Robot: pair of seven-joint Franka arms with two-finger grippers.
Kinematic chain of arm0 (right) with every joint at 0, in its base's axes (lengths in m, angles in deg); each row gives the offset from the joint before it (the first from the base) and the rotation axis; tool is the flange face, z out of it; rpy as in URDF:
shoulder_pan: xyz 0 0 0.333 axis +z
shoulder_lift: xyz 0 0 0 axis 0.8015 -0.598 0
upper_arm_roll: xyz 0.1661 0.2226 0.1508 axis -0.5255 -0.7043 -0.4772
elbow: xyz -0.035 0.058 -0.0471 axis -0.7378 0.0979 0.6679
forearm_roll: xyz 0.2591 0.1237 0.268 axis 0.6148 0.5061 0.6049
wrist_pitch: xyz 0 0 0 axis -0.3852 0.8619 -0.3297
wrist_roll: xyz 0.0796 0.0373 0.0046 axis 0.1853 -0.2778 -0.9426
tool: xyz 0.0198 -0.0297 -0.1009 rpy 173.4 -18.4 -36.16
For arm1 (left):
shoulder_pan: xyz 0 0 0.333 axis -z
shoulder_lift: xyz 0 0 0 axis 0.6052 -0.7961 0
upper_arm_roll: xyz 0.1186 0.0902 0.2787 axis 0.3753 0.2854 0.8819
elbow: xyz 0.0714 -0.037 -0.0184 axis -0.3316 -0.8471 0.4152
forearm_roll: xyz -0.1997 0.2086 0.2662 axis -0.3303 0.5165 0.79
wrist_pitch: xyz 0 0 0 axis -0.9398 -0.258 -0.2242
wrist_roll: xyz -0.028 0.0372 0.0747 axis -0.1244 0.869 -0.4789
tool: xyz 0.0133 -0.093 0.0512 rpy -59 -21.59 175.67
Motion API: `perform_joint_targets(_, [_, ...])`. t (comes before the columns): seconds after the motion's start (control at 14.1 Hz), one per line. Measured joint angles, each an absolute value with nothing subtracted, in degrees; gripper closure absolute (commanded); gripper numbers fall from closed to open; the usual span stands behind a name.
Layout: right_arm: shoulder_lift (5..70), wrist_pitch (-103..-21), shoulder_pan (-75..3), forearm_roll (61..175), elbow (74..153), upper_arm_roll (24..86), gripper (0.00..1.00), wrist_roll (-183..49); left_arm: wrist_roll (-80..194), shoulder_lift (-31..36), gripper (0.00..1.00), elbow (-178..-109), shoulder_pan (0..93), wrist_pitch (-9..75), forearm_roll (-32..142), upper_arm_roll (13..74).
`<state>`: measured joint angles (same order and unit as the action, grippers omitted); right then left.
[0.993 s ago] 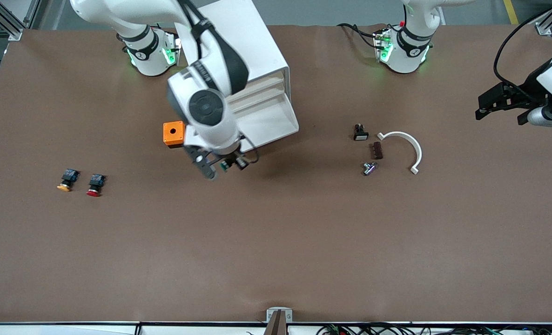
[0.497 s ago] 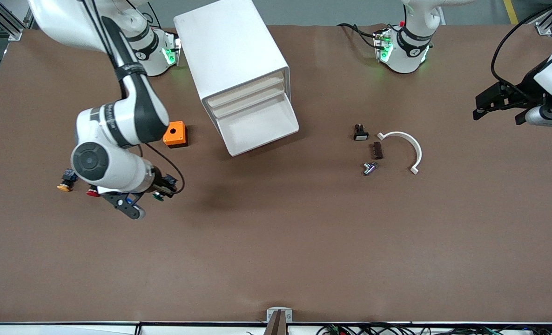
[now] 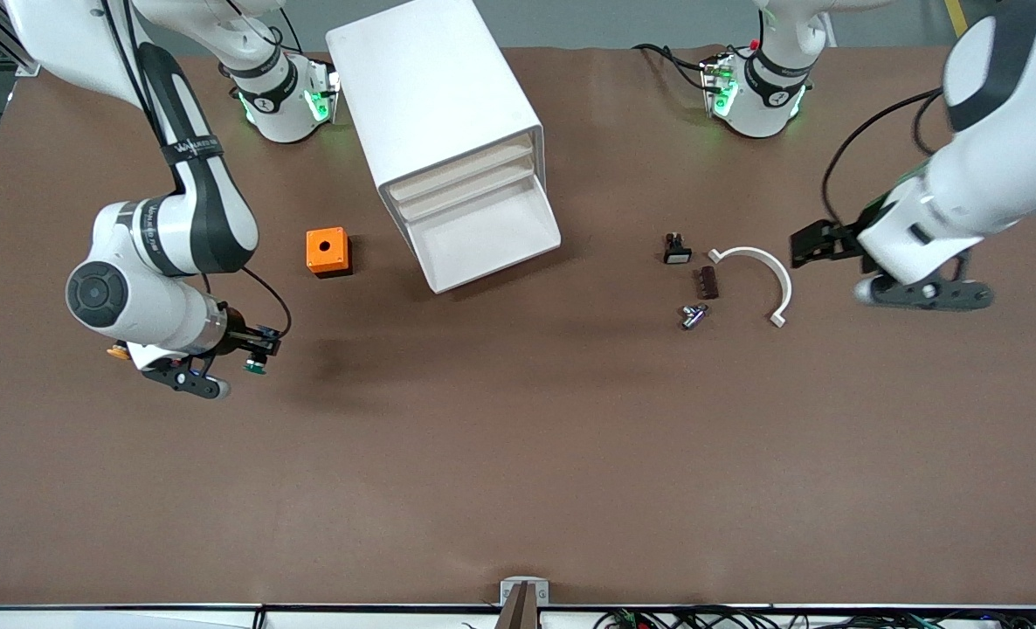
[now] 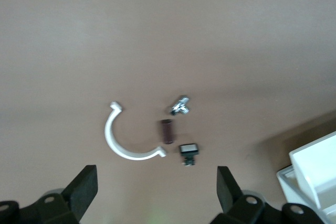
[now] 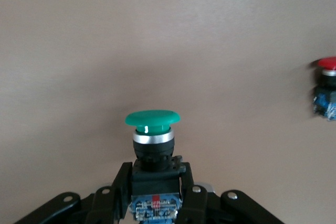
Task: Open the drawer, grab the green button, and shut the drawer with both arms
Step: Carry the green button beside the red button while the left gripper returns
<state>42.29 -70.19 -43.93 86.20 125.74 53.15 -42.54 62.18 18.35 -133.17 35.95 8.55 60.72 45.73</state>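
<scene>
The drawer (image 3: pixel 492 234) stands pulled out of the white cabinet (image 3: pixel 435 105), and its tray shows nothing inside. My right gripper (image 3: pixel 254 348) is shut on the black-and-blue body of the green-capped button (image 3: pixel 257 368), low over the table toward the right arm's end. In the right wrist view the button (image 5: pixel 152 121) sticks out from between the fingers (image 5: pixel 118 184), cap outward. My left gripper (image 3: pixel 808 247) hangs open over the table beside a white curved clip (image 3: pixel 776 275). Nothing sits between the left gripper's (image 4: pixel 157 192) fingers.
An orange box (image 3: pixel 327 252) sits beside the cabinet. A yellow-capped button (image 3: pixel 117 352) peeks out under the right arm, and a red-capped one (image 5: pixel 326 85) stands near the held button. A black switch (image 3: pixel 676 252), brown block (image 3: pixel 707 283) and metal piece (image 3: pixel 693 315) lie by the clip.
My right arm has carried the green button from in front of the drawer to the right arm's end of the table. My left arm has swung in toward the curved clip.
</scene>
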Motion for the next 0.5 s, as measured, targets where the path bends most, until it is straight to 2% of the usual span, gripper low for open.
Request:
perform_joint_targets(0.21, [43.1, -77.35, -47.21, 81.5, 131.84, 53.17, 1.0, -45.68, 70.38, 14.04, 0.0, -133.21, 37.35, 11.69, 60.72, 42.46])
perform_joint_targets(0.5, [43.1, -86.69, -50.54, 78.78, 137.44, 53.15, 1.0, -47.87, 83.11, 7.71, 0.0, -133.25, 44.2, 16.65, 62.07, 42.21])
